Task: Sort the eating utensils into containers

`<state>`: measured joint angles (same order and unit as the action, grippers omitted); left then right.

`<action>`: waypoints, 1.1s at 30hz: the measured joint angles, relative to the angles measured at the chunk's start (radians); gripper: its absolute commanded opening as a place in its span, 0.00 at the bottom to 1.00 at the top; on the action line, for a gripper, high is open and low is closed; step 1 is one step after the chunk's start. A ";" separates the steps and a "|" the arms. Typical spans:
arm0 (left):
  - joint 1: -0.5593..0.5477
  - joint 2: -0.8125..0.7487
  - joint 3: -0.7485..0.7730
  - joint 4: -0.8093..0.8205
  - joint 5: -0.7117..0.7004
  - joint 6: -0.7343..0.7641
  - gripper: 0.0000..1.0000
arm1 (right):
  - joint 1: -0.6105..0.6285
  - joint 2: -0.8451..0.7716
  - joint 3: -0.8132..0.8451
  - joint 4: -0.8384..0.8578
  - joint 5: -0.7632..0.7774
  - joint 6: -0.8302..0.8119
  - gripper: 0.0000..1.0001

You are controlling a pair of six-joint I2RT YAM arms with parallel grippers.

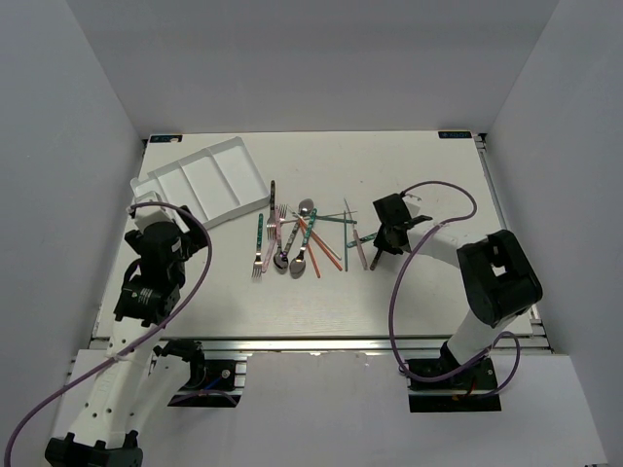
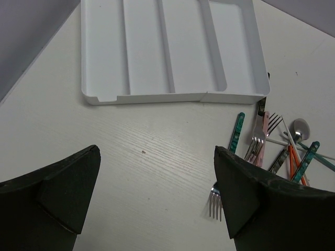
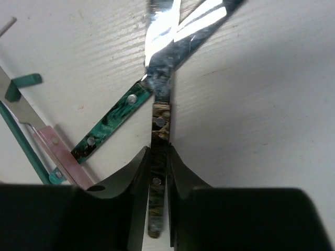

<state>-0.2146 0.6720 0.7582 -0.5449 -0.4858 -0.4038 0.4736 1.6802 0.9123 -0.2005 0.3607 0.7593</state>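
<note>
While your left gripper (image 2: 156,157) hangs above the table (image 2: 157,141) with fingers spread wide, just short of the white cutlery tray (image 2: 157,97), your right gripper (image 3: 158,157) pinches the dark handle of a knife (image 3: 159,123). The knife lies crossing a teal-handled utensil (image 3: 112,123), right of the scattered utensils (image 1: 302,238) and well apart from the tray.

The knife (image 3: 159,117) has a mirror-polished metal blade and glossy marbled handle; tray (image 2: 141,47) smooth white plastic; table (image 2: 152,151) matt, faintly grained.

White tray (image 2: 157,97), nothing fancy; beside it a marbled teal handle (image 2: 237,129), pale pink handle (image 2: 264,123), mottled black-brown handle (image 3: 158,151), plain orange chopsticks (image 2: 293,159).
</note>
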 measured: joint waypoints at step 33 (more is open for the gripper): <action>-0.056 0.260 -0.129 0.587 0.882 -0.401 0.89 | 0.471 -0.376 0.012 0.265 -0.392 -0.246 0.00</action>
<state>-0.2703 0.9321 0.6296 0.0422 0.3958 -0.8051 0.9447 1.3041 0.9245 0.0643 -0.0315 0.5133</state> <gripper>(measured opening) 0.918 0.155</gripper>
